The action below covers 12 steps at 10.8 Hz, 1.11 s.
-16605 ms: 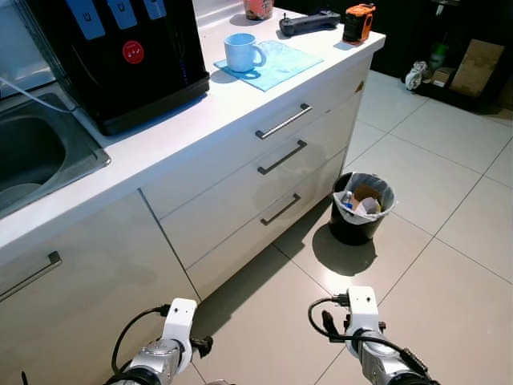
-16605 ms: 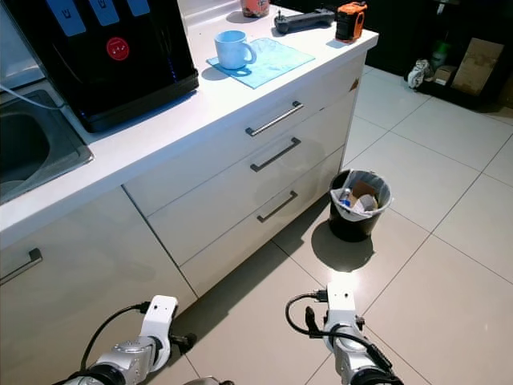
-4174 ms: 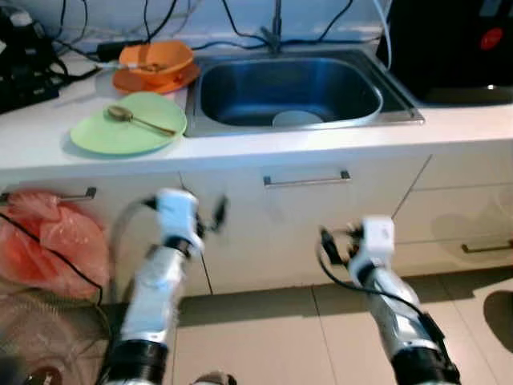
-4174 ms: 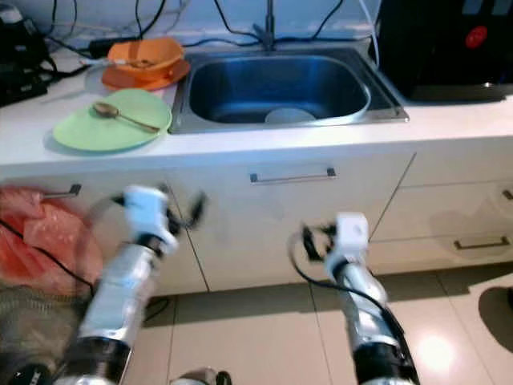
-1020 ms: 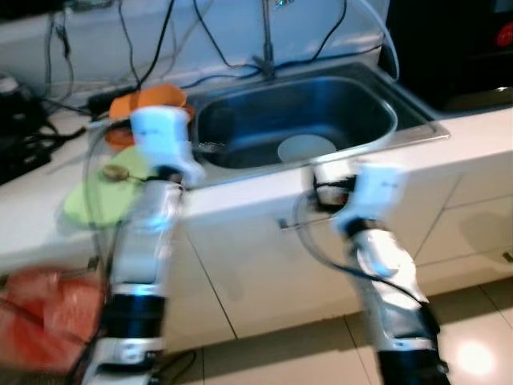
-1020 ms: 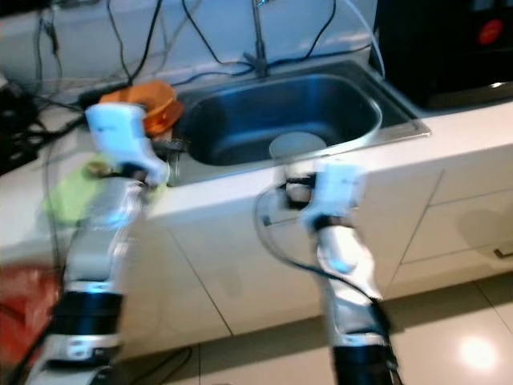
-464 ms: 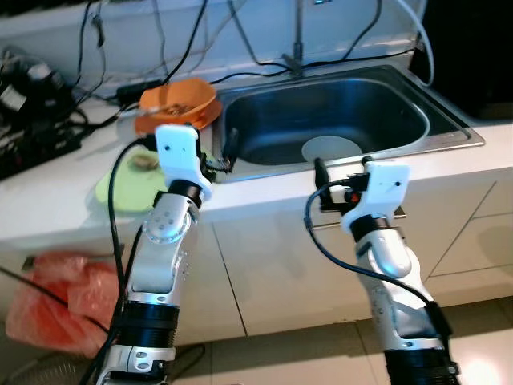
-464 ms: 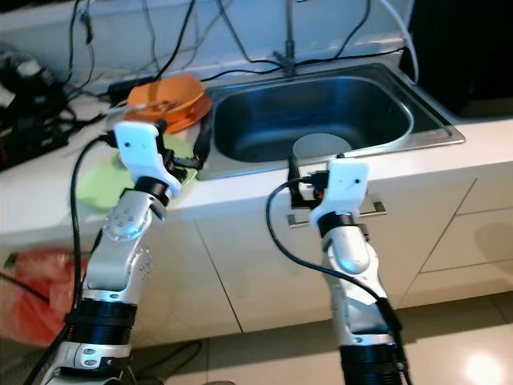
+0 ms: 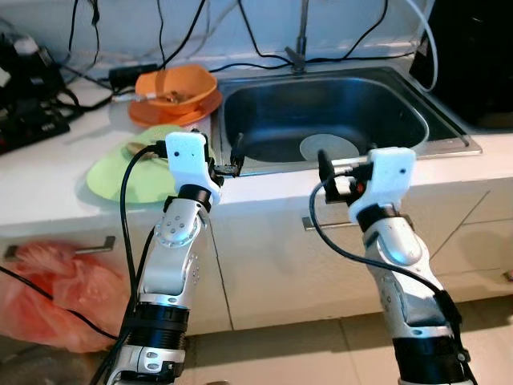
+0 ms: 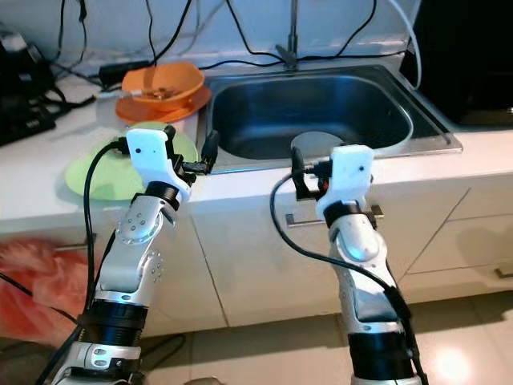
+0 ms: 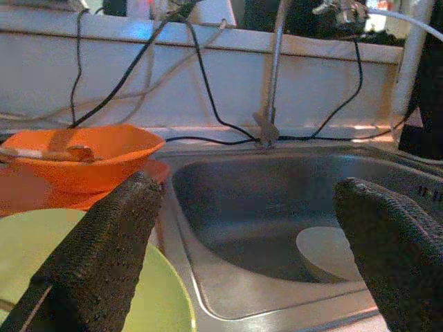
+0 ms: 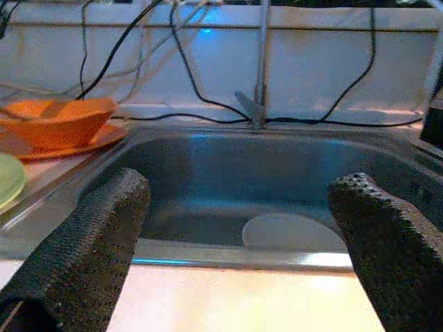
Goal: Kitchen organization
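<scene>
A steel sink [image 9: 401, 104] is set in the white counter, and a white plate [image 9: 329, 148] lies on its bottom. Left of the sink an orange bowl [image 9: 178, 83] rests on an orange plate. Nearer me lies a green plate [image 9: 120, 172] with a spoon on it. My left gripper [image 9: 232, 159] is open at the sink's front left corner, beside the green plate. My right gripper [image 9: 327, 172] is open at the sink's front rim, just short of the white plate. In the left wrist view the fingers [image 11: 104, 249] stand wide apart with nothing between them, and the same holds for the right wrist view's fingers [image 12: 90, 235].
A tap [image 9: 301, 40] and several black cables run along the back wall. A black appliance [image 9: 477, 56] stands right of the sink and black gear [image 9: 28, 104] at the far left. A red plastic bag [image 9: 56, 281] hangs by the cabinet, below a drawer handle [image 9: 96, 245].
Both arms have risen from below the counter top to the counter edge, and the view has turned from the drawers to the sink. Over the last half second the grippers have settled at the sink's front rim.
</scene>
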Tool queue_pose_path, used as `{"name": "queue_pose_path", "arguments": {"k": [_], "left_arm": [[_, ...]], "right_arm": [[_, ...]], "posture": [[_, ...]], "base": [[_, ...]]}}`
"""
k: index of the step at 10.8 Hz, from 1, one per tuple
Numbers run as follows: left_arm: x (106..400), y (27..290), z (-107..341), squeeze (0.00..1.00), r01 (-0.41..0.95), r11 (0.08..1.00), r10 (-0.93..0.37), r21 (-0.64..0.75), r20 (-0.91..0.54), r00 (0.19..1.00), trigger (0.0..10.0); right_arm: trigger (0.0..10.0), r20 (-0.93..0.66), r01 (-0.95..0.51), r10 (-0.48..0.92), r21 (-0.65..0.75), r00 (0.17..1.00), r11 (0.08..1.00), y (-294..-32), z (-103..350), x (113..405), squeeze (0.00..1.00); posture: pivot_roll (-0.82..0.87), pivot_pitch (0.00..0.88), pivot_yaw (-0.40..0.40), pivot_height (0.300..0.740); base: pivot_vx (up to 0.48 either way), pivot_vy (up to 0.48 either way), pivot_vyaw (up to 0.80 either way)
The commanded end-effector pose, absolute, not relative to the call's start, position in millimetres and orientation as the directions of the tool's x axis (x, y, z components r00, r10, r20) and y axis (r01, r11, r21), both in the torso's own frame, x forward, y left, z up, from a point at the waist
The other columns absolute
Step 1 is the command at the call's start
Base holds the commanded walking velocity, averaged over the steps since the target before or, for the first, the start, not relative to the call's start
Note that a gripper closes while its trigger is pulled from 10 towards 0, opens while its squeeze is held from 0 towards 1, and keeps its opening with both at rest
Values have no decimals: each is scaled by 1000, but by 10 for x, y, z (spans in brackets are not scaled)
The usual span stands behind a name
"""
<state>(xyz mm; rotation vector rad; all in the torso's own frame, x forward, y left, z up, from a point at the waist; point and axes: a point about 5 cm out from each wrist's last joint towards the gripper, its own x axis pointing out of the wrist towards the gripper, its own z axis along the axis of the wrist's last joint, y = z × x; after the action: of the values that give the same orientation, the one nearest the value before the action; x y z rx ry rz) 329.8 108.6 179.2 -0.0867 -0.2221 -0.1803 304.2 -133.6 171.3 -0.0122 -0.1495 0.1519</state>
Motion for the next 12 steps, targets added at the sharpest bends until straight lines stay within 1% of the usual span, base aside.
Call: {"name": "queue_pose_path", "arguments": {"k": [1, 2, 5, 7, 9, 11, 12], "left_arm": [[3319, 1061, 1816, 0, 179, 982, -159, -64, 239, 958, 10000], [3319, 1005, 1801, 0, 180, 981, -157, -74, 243, 957, 10000], [3315, 912, 1757, 0, 176, 977, -143, -117, 247, 958, 10000], [3334, 981, 1762, 0, 153, 981, -121, -117, 249, 961, 10000], [3319, 960, 1723, 0, 165, 980, -135, -112, 237, 962, 10000], [3363, 1040, 1793, 0, 155, 985, -131, -70, 262, 956, 10000], [3371, 1044, 1811, 0, 160, 986, -140, -56, 267, 953, 10000]], "right_arm": [[10000, 136, -149, 154, -45, 979, 988, -1325, 1715, 3079, 0], [10000, 126, -141, 146, -52, 981, 989, -1341, 1717, 3095, 0], [10000, 120, -155, 163, -80, 979, 985, -1379, 1691, 3078, 0], [10000, 127, -144, 152, -69, 980, 987, -1356, 1682, 3106, 0], [10000, 137, -149, 157, -71, 978, 986, -1341, 1690, 3128, 0], [10000, 179, -135, 147, -76, 973, 988, -1342, 1734, 3175, 0], [10000, 187, -131, 142, -74, 972, 989, -1330, 1746, 3195, 0]], "posture": [[71, 0, 11, 740], [46, 0, -12, 740], [42, 0, -22, 740], [53, 0, -11, 740], [62, 0, 4, 740], [77, 0, 27, 740], [83, 0, 39, 740]], "base": [[0, 0, 0], [0, 0, 0], [0, 0, 0], [0, 0, 0], [0, 0, 0], [0, 0, 0], [0, 0, 800]]}}
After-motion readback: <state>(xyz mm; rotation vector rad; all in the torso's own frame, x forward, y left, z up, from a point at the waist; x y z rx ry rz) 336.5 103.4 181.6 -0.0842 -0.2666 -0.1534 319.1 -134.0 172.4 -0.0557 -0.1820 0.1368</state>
